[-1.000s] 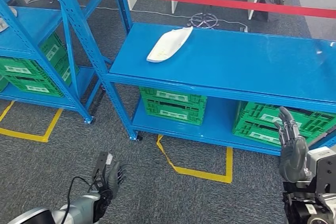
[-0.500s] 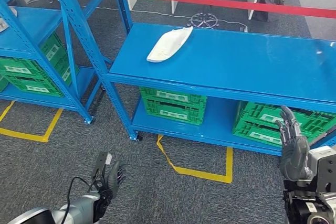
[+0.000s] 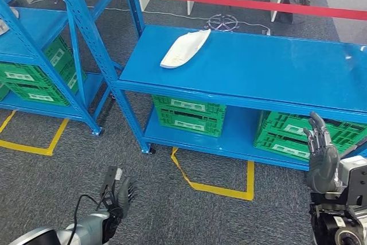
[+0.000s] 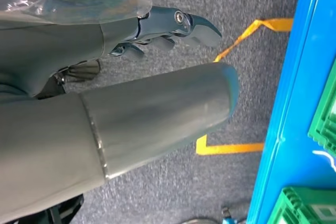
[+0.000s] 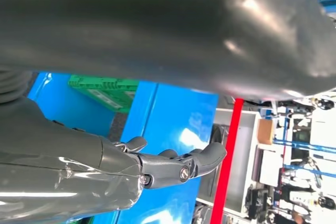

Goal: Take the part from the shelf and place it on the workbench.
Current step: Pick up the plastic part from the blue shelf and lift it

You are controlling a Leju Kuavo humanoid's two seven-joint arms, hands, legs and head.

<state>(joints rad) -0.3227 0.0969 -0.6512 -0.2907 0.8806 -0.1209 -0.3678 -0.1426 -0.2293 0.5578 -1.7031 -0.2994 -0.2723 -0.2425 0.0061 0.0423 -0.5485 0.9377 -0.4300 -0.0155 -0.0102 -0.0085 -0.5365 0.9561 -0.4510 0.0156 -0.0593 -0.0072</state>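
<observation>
Both my hands hold nothing, fingers apart: right hand [image 3: 321, 162] raised before the desk [image 3: 268, 67], left hand [image 3: 122, 193] low; white part [image 3: 185, 48] lies on the desk.

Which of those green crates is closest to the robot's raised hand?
The green crate at the far right of the lower shelf, just behind the raised right hand. The middle crate and the left-rack crates sit farther off.

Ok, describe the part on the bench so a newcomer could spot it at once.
Find the long blue workbench in front of the red barrier tape. On its top surface, near the left end, lies the white part: a flat, elongated, curved shell. It is the sole object on the top; the green crates sit on the level below.
</observation>
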